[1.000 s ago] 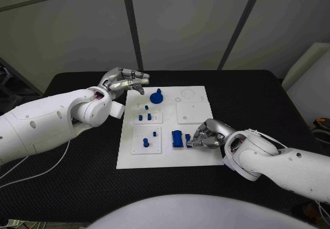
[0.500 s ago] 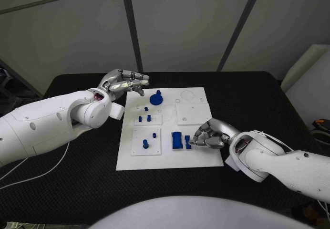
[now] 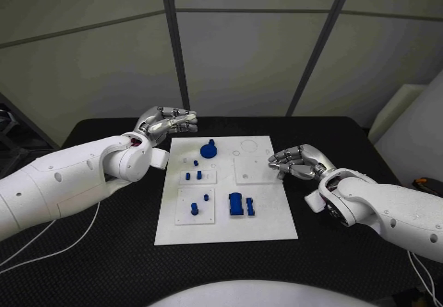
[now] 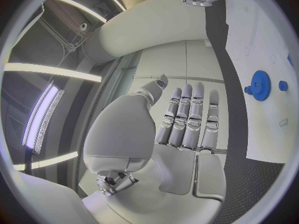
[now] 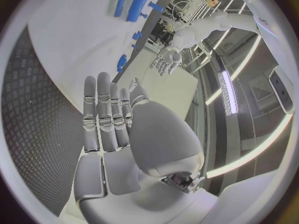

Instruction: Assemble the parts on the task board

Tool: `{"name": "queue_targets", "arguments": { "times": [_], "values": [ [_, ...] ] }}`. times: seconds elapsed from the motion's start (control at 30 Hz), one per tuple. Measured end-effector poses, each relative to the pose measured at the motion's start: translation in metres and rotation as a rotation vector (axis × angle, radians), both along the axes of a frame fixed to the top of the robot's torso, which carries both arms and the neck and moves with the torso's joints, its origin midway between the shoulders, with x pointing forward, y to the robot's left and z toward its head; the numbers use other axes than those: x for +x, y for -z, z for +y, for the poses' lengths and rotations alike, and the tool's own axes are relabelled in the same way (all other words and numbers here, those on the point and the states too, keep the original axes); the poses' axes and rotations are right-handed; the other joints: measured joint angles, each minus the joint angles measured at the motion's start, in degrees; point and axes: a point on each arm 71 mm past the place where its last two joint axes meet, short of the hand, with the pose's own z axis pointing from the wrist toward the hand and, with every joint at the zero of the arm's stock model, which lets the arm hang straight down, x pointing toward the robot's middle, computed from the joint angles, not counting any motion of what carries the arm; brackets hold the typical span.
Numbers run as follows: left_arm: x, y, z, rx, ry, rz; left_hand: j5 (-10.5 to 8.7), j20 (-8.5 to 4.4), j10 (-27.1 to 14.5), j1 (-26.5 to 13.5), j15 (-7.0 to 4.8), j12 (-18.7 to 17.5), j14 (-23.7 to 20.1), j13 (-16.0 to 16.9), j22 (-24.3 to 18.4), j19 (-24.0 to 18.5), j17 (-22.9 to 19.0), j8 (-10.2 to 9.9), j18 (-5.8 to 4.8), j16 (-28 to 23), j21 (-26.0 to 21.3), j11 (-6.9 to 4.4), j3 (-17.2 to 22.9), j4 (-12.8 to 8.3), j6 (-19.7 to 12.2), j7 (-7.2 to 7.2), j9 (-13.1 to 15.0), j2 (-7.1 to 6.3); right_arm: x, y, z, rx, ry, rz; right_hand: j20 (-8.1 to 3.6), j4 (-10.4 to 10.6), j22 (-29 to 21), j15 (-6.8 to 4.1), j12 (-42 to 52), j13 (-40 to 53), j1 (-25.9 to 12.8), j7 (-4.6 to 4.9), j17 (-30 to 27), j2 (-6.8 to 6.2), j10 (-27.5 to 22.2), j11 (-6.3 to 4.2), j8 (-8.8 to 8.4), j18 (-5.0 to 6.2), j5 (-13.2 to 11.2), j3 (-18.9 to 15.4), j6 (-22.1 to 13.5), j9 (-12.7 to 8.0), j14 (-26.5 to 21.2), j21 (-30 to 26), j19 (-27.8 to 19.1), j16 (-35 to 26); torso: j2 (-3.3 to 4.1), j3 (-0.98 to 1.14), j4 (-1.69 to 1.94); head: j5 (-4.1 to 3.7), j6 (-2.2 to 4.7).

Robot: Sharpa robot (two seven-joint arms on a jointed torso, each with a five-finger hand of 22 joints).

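Lying along the task board point(image 3: 263, 214), long blue part point(image 3: 236, 204)

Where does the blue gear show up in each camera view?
Head view: the gear stands at the board's far end, nearer the left hand.
Left wrist view: the gear lies at the circle's right side, beyond the fingers.
Right wrist view: I cannot pick it out among the small blue parts.
Shared landmark: the white board.
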Motion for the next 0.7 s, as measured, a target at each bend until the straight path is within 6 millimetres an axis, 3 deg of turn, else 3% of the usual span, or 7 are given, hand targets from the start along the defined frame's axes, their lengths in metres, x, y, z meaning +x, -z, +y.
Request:
{"name": "queue_targets", "arguments": {
  "times": [0.07,0.1,0.23,0.27,0.37,0.43,0.7],
  "values": [
    [0.005,0.003,0.000,-0.020,-0.022,0.000,0.00,0.78,0.9,0.0,0.29,-1.5,1.0,0.0,-2.0,0.1,-1.7,-0.1,0.77,-3.1,-2.0,0.06,0.0,0.3,0.1,-0.42,0.0,0.00,0.011,0.001,-0.002,0.041,0.032,-0.009,1.01,0.0,-2.2,1.18,-2.5,-4.0,0.4,0.44,-2.7,0.08,0.6,0.60,-0.98,-0.01,0.0,0.6,0.4,-1.2,-3.0,-3.6,-2.1,-4.8,-0.48,-0.10,-0.04,0.07,0.76],
    [0.008,0.006,0.000,-0.032,-0.038,0.000,0.00,1.04,1.2,0.0,0.46,-2.4,1.3,0.0,-3.0,0.0,-2.6,-0.5,4.42,-4.8,-3.2,0.36,-0.1,0.4,-0.1,-0.75,0.0,0.00,0.019,0.001,-0.003,0.066,0.052,-0.014,1.73,0.1,-3.7,1.95,-3.8,-6.4,0.6,0.64,-4.5,-0.07,0.9,0.91,-1.70,-0.01,0.0,0.9,0.6,-2.0,-4.6,-5.8,-3.2,-7.7,-0.77,-0.14,-0.07,0.09,1.16],
    [0.016,0.012,0.005,-0.063,-0.097,-0.003,0.00,2.09,1.2,0.0,1.40,-4.7,0.5,0.0,-5.4,-1.1,-4.8,-0.8,4.24,-9.2,-6.0,0.92,-0.6,0.9,-0.6,-1.39,0.0,0.00,0.039,0.003,0.003,0.149,0.098,-0.028,4.07,-0.3,-9.0,3.73,-7.8,-15.3,0.9,1.37,-11.2,-0.54,2.3,1.90,-4.67,-0.01,0.0,2.2,1.4,-5.4,-6.5,-13.2,-4.1,-16.0,-1.85,-0.30,-0.43,0.36,2.47],
    [0.017,0.013,0.006,-0.068,-0.109,-0.005,0.00,2.34,1.1,0.0,1.70,-5.2,0.2,0.0,-5.9,-1.4,-5.3,-0.9,0.70,-10.1,-6.6,1.24,-0.8,1.1,-0.7,-1.70,0.0,0.00,0.042,0.003,0.004,0.163,0.107,-0.030,4.58,-0.5,-10.1,4.27,-8.7,-17.0,0.6,1.37,-12.6,-0.76,2.3,1.93,-4.98,-0.01,0.0,2.6,1.4,-6.2,-7.1,-14.7,-4.2,-17.7,-2.05,-0.33,-0.51,0.37,2.68],
    [0.020,0.019,0.006,-0.081,-0.144,-0.005,0.00,2.56,0.4,0.0,2.41,-6.7,-0.5,0.0,-7.2,-2.0,-6.7,-0.9,0.90,-12.4,-8.0,1.94,-1.5,1.5,-0.9,-1.89,-0.1,0.00,0.052,0.004,0.007,0.201,0.126,-0.032,5.80,-1.2,-13.2,5.74,-10.9,-20.8,-1.0,1.01,-16.5,-1.06,1.1,3.10,-5.13,-0.02,0.0,3.4,0.6,-8.6,-8.6,-18.8,-4.7,-21.4,-2.64,-0.37,-0.65,0.41,3.19],
    [0.020,0.022,0.005,-0.087,-0.160,-0.005,0.00,2.77,-0.9,-0.4,2.91,-8.1,-1.0,-0.1,-7.9,-2.2,-7.4,-0.9,3.10,-13.7,-8.6,2.90,-2.4,1.7,-1.3,-2.31,-0.1,0.21,0.056,0.004,0.007,0.216,0.131,-0.033,6.67,-2.2,-15.3,6.45,-12.5,-22.9,-2.4,0.74,-19.4,-1.19,0.2,4.06,-5.13,-0.02,-0.3,3.4,-0.3,-10.3,-10.4,-21.7,-5.6,-22.2,-3.03,-0.35,-0.65,0.53,3.48],
    [0.020,0.031,0.002,-0.100,-0.209,-0.012,0.00,2.87,-4.1,-0.7,3.21,-11.4,-1.7,-0.1,-10.1,-1.7,-9.6,-0.9,3.08,-17.2,-9.7,3.34,-5.2,2.8,-2.6,-2.45,-0.1,0.22,0.069,-0.006,0.012,0.265,0.121,-0.042,7.44,-4.4,-19.7,6.88,-14.1,-24.5,-5.7,1.11,-25.6,-0.58,-1.6,4.55,-5.12,-0.02,-0.5,3.4,-1.1,-13.9,-12.1,-26.9,-5.6,-22.2,-3.68,-0.15,-0.31,0.48,4.78]
  ]
}}
